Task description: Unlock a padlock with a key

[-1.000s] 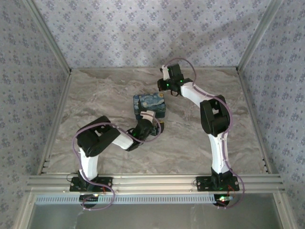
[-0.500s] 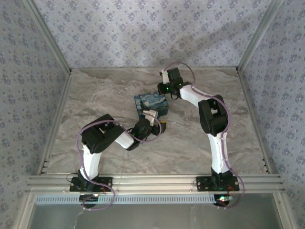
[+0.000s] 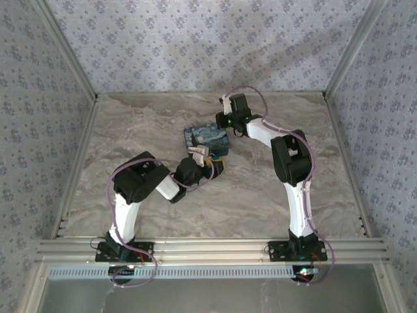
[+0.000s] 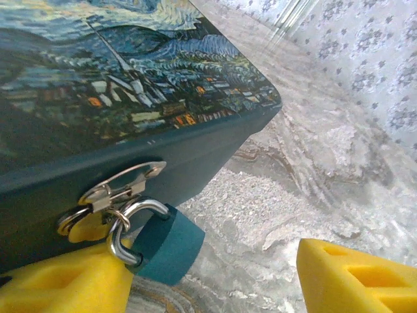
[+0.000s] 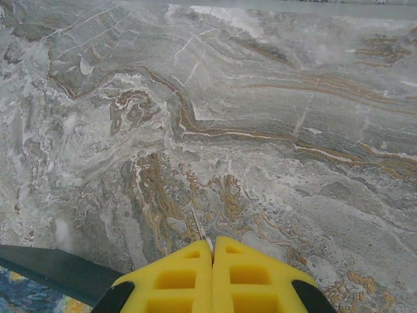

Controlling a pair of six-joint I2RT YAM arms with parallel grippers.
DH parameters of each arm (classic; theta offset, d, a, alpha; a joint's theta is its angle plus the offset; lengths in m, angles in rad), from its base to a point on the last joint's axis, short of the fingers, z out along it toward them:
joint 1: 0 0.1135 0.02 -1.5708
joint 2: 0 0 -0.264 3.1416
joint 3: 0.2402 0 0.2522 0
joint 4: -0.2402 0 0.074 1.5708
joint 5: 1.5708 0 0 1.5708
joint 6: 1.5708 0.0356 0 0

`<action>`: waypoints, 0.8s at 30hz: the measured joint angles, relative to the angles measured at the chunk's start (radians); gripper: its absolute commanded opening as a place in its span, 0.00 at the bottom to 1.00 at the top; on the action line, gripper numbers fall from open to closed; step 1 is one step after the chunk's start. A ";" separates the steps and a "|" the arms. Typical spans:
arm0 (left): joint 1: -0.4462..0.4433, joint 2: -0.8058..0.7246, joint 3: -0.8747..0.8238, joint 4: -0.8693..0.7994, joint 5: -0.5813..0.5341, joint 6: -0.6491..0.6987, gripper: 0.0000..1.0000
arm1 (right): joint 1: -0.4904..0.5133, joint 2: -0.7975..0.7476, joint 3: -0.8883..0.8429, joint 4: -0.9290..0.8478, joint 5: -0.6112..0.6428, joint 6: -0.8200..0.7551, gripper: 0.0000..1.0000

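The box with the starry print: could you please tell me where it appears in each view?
Top external: the box sits mid-table, slightly towards the back.
Left wrist: the box takes up the upper left, with the padlock hanging from its hasp.
Right wrist: one edge of the box crosses the bottom-left corner, left of the right gripper.
Shared landmark: the marble table.

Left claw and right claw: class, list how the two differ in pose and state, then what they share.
The left claw stands open, fingers well apart; the right claw is shut, fingers pressed together. The left claw faces the teal padlock hanging on the blue box; the right claw points at the marble table. A thin metal tip pokes from the right claw; the left claw clamps nothing. Both have yellow fingers.
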 measured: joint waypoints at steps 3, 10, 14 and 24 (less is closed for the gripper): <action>0.011 0.010 0.000 0.031 0.027 -0.039 0.67 | 0.000 -0.003 -0.010 0.014 0.008 0.000 0.00; 0.035 0.013 -0.007 0.058 0.083 -0.118 0.61 | 0.000 -0.016 -0.036 0.034 0.017 0.000 0.00; 0.043 0.015 -0.012 0.067 0.096 -0.148 0.58 | 0.000 -0.021 -0.045 0.039 0.018 0.000 0.00; 0.062 0.020 -0.012 0.037 0.121 -0.187 0.28 | 0.000 -0.038 -0.066 0.037 0.011 0.000 0.00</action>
